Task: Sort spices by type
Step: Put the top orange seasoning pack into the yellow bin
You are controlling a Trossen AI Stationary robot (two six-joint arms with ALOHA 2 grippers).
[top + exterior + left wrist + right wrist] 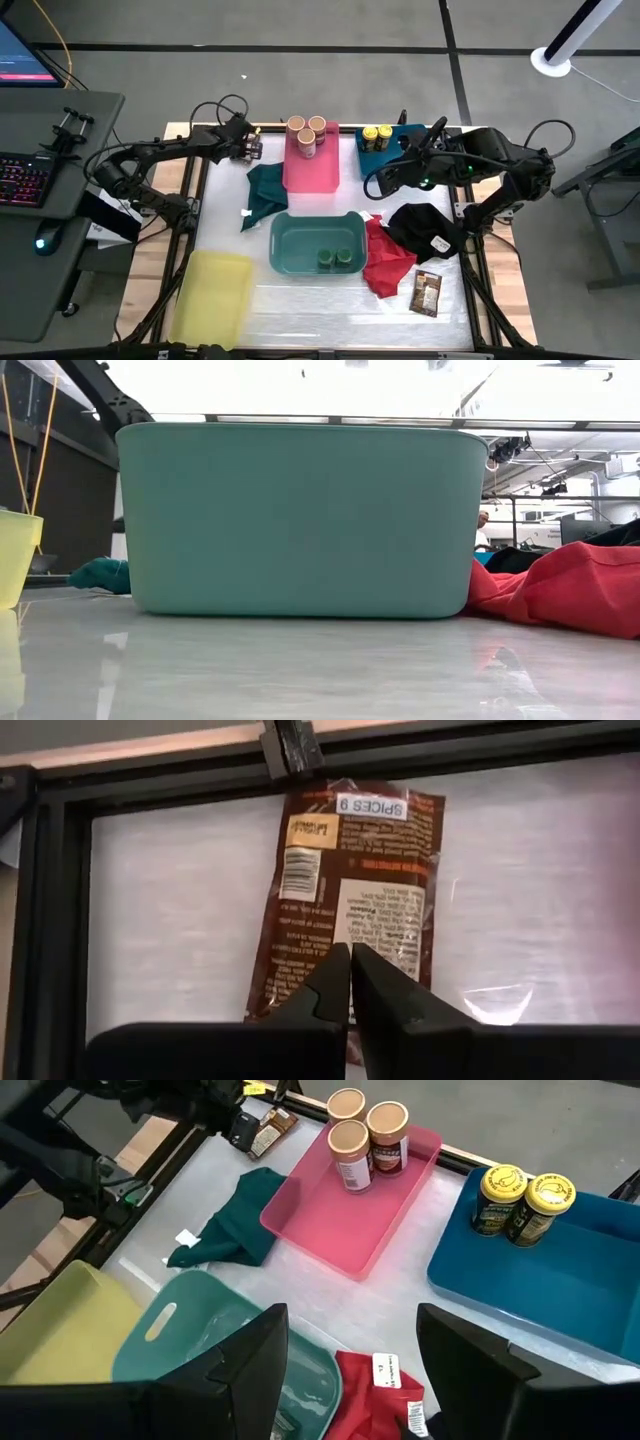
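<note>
Pressed-together fingers (345, 982) of the left hand (350, 960) nip the near edge of a flat brown spice packet (345, 890) lying at the worktop's (180, 900) far-left frame; light, floppy and crinkly, it likely suits an edge pinch.

A white sticker reading "SPICES 9" sits at one end of the brown packet (345, 900). The packet's smaller print and barcode are too fine to read.
</note>
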